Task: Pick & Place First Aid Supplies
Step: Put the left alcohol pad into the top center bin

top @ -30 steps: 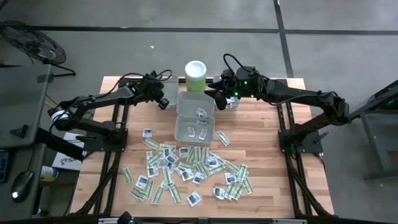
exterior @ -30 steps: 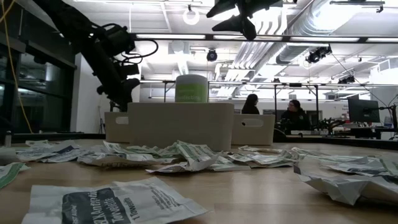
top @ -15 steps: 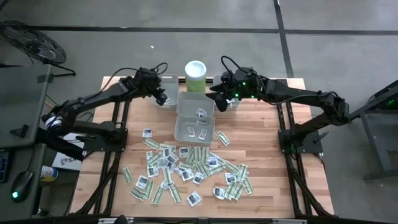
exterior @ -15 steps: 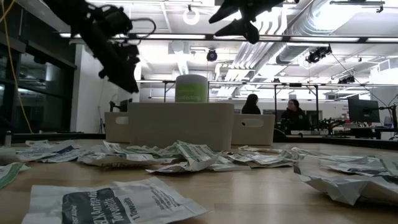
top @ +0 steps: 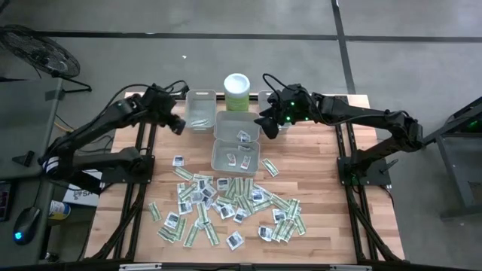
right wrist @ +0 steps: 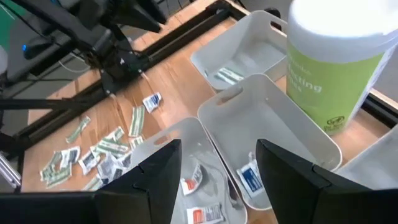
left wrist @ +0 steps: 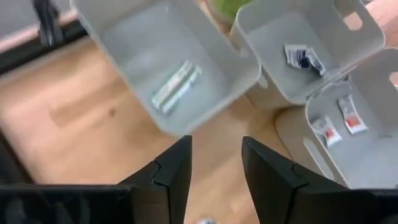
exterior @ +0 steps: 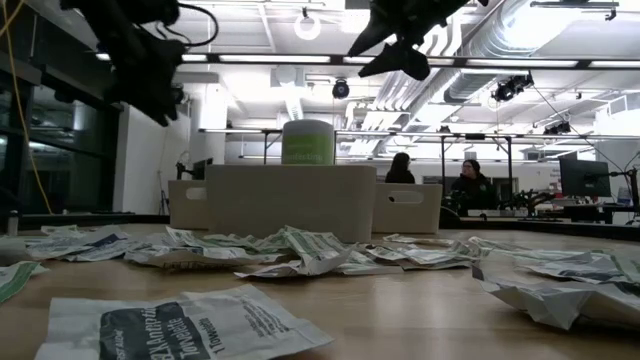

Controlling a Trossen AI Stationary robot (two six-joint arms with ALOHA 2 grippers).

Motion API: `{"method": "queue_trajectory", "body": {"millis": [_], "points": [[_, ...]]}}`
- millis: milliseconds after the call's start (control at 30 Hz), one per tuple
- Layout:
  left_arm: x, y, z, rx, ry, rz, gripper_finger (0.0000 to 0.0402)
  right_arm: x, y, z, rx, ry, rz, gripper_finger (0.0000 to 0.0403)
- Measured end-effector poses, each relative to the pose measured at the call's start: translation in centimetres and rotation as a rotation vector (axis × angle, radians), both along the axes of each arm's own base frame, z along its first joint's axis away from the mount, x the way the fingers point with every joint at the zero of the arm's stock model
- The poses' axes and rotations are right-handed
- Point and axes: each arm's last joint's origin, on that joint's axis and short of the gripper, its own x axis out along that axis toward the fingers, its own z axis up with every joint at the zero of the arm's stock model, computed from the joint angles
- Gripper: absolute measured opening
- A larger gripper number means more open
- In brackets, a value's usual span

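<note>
The first aid supplies, small flat packets, lie scattered across the near half of the wooden table. A green-white strip lies in the far-left grey bin. A white packet with blue print lies in the middle bin, and red-printed packets in the near bin. My left gripper hovers open and empty, left of the far-left bin. My right gripper hangs open and empty above the middle bin's right side.
A tall pale green canister with a white lid stands at the far edge behind the bins. Another grey bin sits partly under my right arm. People sit in the room beyond the table.
My left gripper has risen and drawn back toward the table's left edge, away from the far-left bin, which now shows uncovered with a strip in it. My right gripper has tipped slightly downward in place.
</note>
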Motion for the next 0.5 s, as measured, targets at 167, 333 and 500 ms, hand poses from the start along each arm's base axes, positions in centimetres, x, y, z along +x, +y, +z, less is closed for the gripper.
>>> {"method": "queue_trajectory", "body": {"millis": [167,333,500], "points": [[-0.7,-2.1,-0.1,-0.069,0.054,-0.07,0.0137,0.0,0.0,0.0,-0.03,0.012,0.02,0.0201],[0.0,-4.0,-0.7,-0.119,0.127,-0.222,0.0137,0.0,0.0,0.0,-0.065,0.02,0.044,0.0201],[1.4,-5.3,-1.2,-0.088,0.199,-0.317,0.0137,0.0,0.0,0.0,-0.077,0.02,0.067,0.0201]]}}
